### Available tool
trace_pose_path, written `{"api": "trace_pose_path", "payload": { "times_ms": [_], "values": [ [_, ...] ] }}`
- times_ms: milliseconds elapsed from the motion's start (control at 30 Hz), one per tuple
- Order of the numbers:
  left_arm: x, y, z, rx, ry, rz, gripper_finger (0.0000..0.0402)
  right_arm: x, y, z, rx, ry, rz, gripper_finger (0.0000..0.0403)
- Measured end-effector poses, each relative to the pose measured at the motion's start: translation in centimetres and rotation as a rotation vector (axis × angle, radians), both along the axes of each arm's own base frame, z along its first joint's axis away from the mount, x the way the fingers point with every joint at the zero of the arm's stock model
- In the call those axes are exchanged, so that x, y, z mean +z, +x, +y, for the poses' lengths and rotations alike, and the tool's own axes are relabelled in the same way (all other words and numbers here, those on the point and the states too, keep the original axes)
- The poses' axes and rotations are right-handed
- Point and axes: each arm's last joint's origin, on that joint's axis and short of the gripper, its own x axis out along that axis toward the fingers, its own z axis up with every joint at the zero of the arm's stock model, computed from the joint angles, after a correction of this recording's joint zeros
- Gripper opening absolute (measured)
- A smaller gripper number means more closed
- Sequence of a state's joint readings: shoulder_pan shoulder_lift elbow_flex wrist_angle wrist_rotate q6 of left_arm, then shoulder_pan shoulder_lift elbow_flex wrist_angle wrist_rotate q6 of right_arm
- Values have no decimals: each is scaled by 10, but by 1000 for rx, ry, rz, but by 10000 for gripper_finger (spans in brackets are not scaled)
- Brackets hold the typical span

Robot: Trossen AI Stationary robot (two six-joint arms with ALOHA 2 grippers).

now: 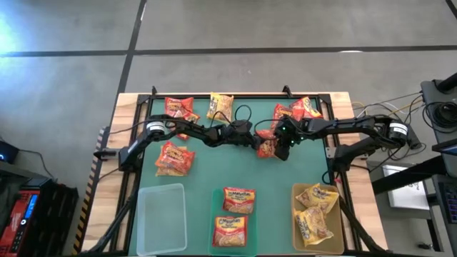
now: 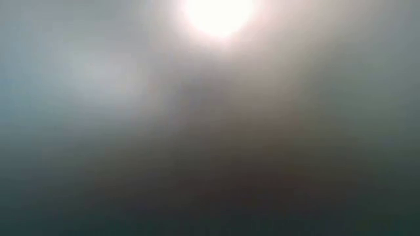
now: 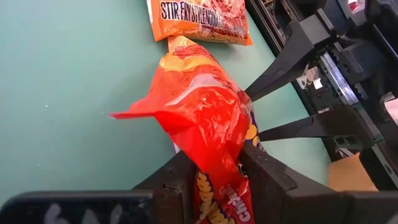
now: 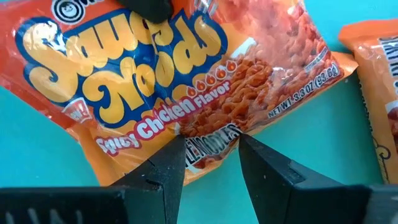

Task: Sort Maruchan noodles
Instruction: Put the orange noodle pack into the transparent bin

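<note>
Both arms meet over the middle of the green mat (image 1: 214, 171). The left gripper (image 3: 217, 171) pinches the edge of a red noodle packet (image 3: 199, 106), which stands up between its fingers. The right gripper (image 4: 211, 152) clasps the lower edge of the same crinkly packet, marked Spicy Chicken, from the opposite side.
</note>
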State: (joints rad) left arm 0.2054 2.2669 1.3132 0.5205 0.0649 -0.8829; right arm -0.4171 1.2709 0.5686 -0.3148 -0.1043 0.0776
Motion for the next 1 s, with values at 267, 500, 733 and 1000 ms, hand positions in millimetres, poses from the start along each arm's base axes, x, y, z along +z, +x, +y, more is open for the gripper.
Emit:
{"api": "trace_pose_path", "payload": {
  "times_ms": [267, 500, 733, 1000],
  "values": [
    [-1, 0, -1, -43, -6, 7, 87, 4, -2, 0, -2, 19, 47, 139],
    [-1, -1, 4, -45, -17, 6, 86, 32, -3, 2, 20, -10, -9, 139],
    [2, -5, 15, -93, -33, -2, 86, 59, -15, 7, 4, -60, -129, 139],
    [16, -8, 22, -214, 12, -41, 76, 75, -25, 11, -15, -85, -214, 139]
  ]
}}
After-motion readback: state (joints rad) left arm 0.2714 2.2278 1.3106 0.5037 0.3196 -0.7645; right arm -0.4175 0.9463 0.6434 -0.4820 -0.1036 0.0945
